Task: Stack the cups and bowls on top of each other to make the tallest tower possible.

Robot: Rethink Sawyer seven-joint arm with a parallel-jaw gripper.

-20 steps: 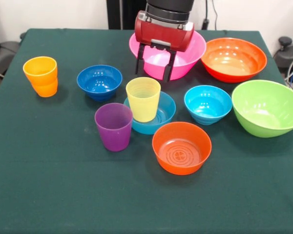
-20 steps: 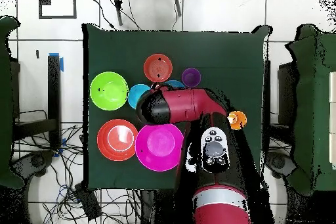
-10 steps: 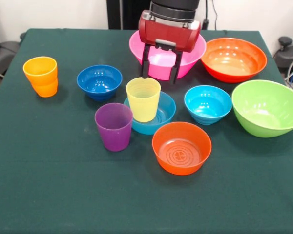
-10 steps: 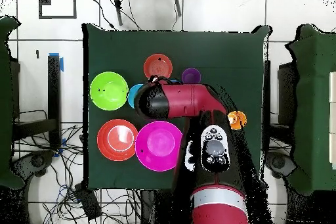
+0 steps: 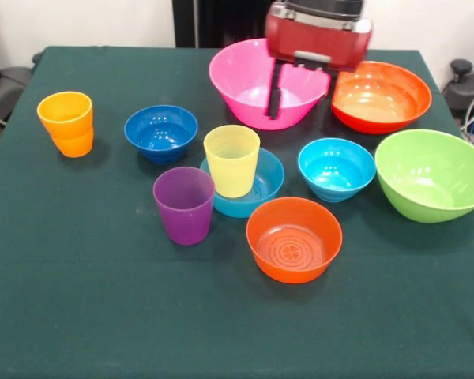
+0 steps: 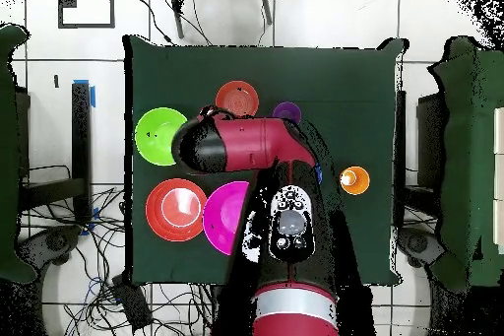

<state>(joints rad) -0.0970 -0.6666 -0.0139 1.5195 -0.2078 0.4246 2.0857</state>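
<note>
Dark green cloth on the table (image 6: 167, 66), white tiled floor (image 6: 325, 17) all around it, messy black cables (image 6: 89, 243) at about 8 o'clock, plain white wall (image 5: 79, 22) behind.

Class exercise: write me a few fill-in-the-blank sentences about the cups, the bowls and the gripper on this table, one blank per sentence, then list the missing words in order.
1. The yellow cup stands upright in the mid-blue ____.
2. The purple cup stands on the table with its mouth facing ____.
3. The gripper hangs above the table, holding ____.
4. The large green bowl has ____ inside it.

Missing words: bowl; up; nothing; nothing
</note>
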